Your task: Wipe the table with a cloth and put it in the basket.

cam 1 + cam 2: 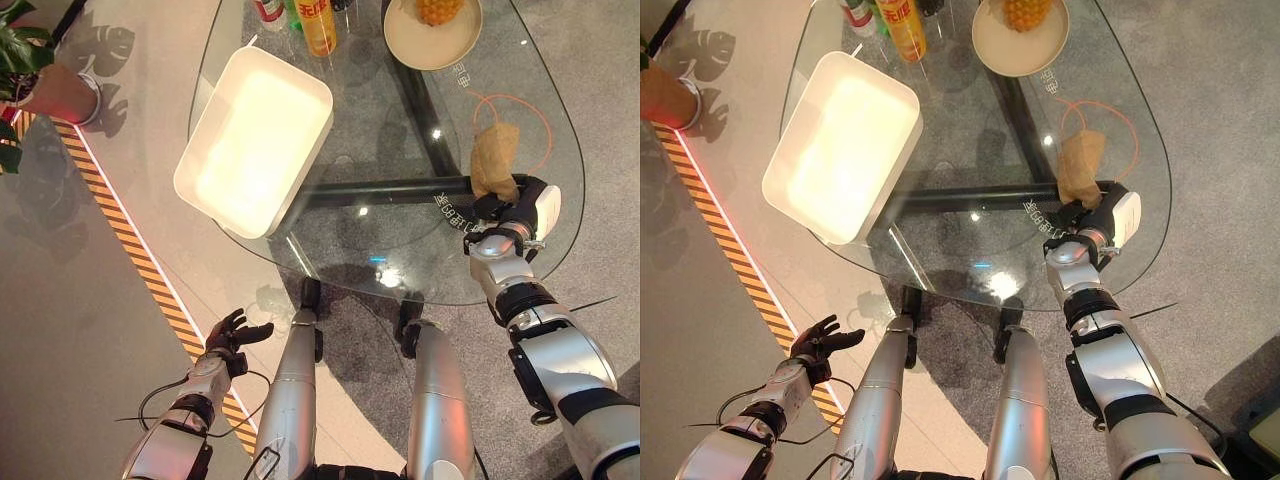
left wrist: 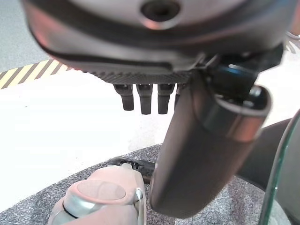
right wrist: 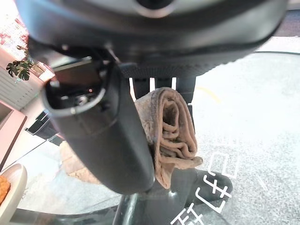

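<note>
A tan cloth lies crumpled on the right part of the glass table, with its near end bunched in my right hand. In the right wrist view the cloth is pinched between the thumb and the fingers, so the hand is shut on it. A white rectangular basket sits on the table's left side, tilted toward the edge. My left hand hangs low beside the table over the floor, its fingers relaxed and holding nothing.
A round plate with a pineapple stands at the back of the table, bottles beside it. An orange cord loops near the cloth. A potted plant and striped floor tape lie to the left.
</note>
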